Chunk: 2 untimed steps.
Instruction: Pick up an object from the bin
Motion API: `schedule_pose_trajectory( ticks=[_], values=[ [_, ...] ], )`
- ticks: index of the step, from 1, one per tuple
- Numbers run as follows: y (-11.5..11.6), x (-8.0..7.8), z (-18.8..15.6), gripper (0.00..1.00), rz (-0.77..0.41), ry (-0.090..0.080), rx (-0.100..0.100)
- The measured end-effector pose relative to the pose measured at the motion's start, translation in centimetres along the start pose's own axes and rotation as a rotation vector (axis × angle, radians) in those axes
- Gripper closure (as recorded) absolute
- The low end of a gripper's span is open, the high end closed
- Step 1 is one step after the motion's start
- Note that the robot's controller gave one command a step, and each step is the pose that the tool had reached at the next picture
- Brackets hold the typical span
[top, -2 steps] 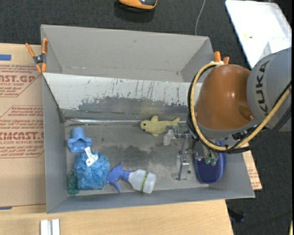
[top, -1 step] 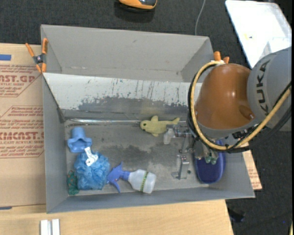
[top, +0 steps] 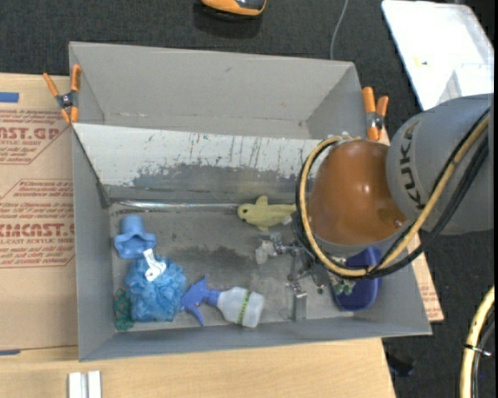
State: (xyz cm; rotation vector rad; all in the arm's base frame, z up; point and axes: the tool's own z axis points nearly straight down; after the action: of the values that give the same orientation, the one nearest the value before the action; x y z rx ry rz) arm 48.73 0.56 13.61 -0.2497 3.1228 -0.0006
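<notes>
One thing we see near the hand is a small spray bottle. It has a pale clear body, a green band and a blue trigger head, and lies on its side by the bin's front wall, just left of the hand. We cannot tell whether the hand is open or closed. A dark blue rounded object lies partly under the arm's orange cover. A yellow-green toy lies behind, and a blue mesh scrubber at the far left.
</notes>
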Motion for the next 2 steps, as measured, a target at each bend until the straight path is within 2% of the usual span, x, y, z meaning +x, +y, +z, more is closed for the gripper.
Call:
schedule_pose_trajectory(
  ticks=[1,2],
  values=[
    [1.3,0.0,2.8,0.0,-0.023,0.011,-0.003],
    [9.8,-1.6,6.7,0.0,-0.031,0.007,-0.004]
  ],
)
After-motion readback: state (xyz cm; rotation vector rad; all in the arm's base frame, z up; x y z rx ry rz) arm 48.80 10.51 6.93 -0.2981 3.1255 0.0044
